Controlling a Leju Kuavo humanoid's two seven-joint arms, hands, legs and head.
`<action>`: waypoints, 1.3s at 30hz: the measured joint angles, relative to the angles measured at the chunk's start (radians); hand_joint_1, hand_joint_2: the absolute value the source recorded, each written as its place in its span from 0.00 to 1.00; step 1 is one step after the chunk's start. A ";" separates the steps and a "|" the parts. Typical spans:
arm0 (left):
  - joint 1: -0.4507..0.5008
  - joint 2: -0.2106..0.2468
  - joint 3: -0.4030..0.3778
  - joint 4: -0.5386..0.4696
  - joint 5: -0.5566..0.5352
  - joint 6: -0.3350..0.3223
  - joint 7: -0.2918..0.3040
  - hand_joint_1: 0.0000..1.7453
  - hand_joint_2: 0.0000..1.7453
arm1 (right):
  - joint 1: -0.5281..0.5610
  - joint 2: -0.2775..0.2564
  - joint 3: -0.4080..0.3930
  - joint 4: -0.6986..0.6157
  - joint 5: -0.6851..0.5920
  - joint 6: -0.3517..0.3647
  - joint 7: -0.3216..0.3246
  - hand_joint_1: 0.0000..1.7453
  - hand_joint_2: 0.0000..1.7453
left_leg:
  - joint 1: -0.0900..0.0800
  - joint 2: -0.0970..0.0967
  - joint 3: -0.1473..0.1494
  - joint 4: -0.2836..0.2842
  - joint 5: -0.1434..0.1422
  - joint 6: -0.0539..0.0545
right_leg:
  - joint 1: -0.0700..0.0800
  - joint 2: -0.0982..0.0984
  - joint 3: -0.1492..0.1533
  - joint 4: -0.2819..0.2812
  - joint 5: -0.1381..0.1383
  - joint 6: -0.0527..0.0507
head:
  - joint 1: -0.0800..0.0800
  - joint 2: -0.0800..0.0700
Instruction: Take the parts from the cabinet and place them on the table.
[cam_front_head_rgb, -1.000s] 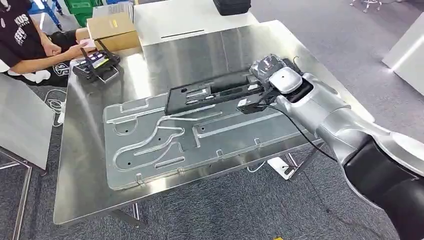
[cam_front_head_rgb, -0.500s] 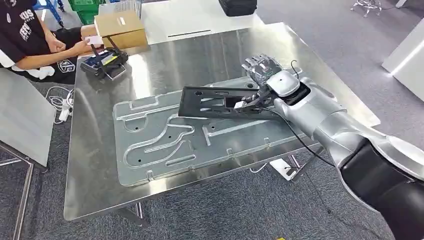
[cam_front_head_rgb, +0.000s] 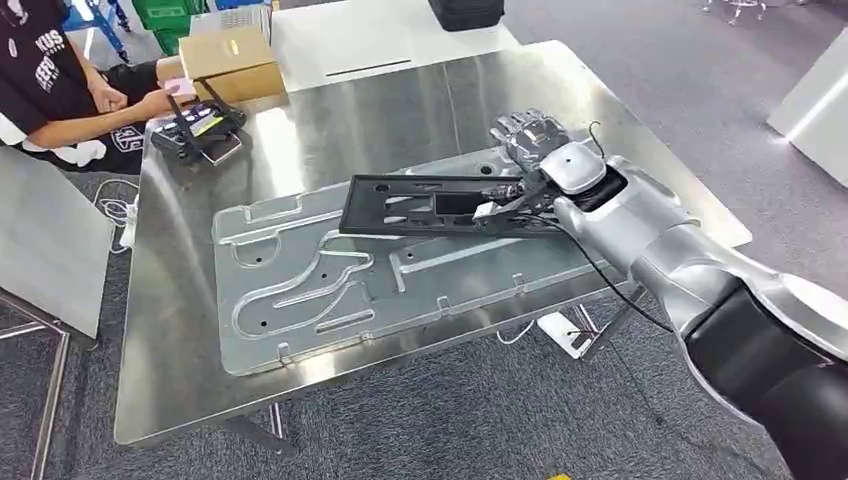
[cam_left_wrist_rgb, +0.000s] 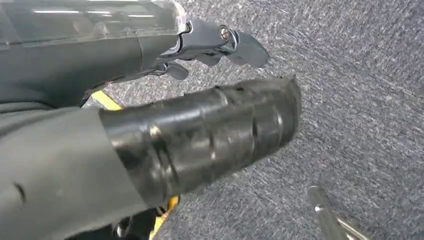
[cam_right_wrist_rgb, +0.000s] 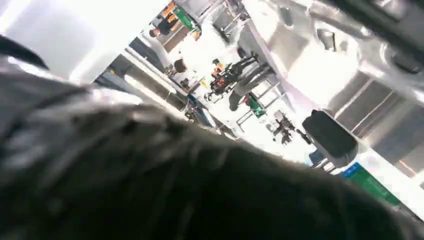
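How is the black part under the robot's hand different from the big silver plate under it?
The black part is dark, narrower and shorter; the silver plate is pale, shiny metal and much larger. The black part lies on the plate, with one end under the open right hand; the silver plate lies flat on the table, untouched. Both are flat panels with cutouts or grooves.

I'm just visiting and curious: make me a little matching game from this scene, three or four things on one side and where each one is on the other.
Things:
1. black part
2. grey metal plate
3. cardboard box
4. black remote controller

Places:
A. at the table's far edge, beside the seated person
B. lying on the plate, under the open right robot hand
C. on the table's far left corner, just in front of the box
D. lying flat across the middle of the steel table

Pairs: 1-B, 2-D, 3-A, 4-C
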 joint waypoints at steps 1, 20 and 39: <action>0.000 0.000 0.000 0.000 0.000 -0.002 -0.001 0.00 0.00 | -0.004 -0.003 -0.002 0.000 0.005 0.002 0.000 0.00 0.00 | -0.007 0.000 0.018 -0.028 -0.018 0.005 | 0.009 0.001 -0.006 0.005 -0.004 0.007 | 0.000 0.000; 0.001 -0.001 0.002 0.000 0.000 -0.011 0.006 0.00 0.00 | -0.129 -0.101 -0.010 -0.036 0.042 0.118 -0.027 0.00 0.00 | -0.013 -0.006 -0.021 -0.027 0.030 0.024 | 0.015 0.002 0.003 0.010 -0.011 0.006 | 0.001 0.000; -0.007 0.004 0.001 0.000 -0.016 -0.025 0.003 0.00 0.00 | -0.187 -0.177 -0.010 -0.083 0.039 0.156 -0.036 0.00 0.00 | -0.009 0.006 0.045 -0.048 -0.017 0.062 | 0.001 0.000 -0.151 0.143 -0.064 0.038 | 0.002 0.000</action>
